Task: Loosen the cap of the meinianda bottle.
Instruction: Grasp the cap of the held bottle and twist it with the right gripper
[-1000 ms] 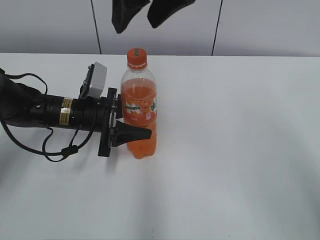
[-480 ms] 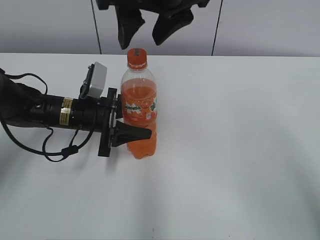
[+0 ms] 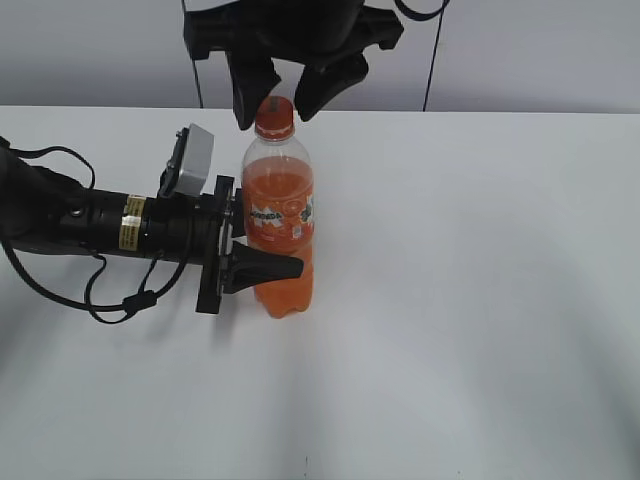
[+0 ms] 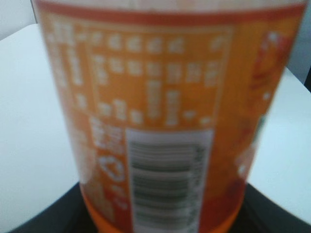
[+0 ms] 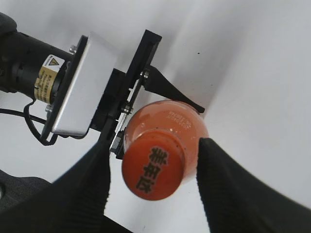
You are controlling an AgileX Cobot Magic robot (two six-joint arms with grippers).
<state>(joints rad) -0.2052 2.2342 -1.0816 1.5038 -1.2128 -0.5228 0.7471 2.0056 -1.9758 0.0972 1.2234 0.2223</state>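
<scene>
The meinianda bottle [image 3: 280,220] stands upright on the white table, full of orange drink. My left gripper [image 3: 280,262] reaches in from the left and is shut on its lower body; one black finger [image 3: 268,268] shows in front. In the left wrist view the label [image 4: 155,111] fills the frame, with dark fingers [image 4: 274,211] at the bottom corners. My right gripper [image 3: 276,108] hangs from above, open, a finger on each side of the orange cap [image 3: 273,115]. From the right wrist view the cap [image 5: 154,167] sits between the two pads [image 5: 228,184] with a gap on both sides.
The white table [image 3: 480,300] stretches to the right and front of the bottle. The left arm with its cables [image 3: 100,225] lies along the table at the left. A grey panelled wall [image 3: 520,50] stands behind.
My right gripper has come down from above the bottle until its fingers flank the cap, and its jaws have narrowed a little. The left arm and bottle have stayed still.
</scene>
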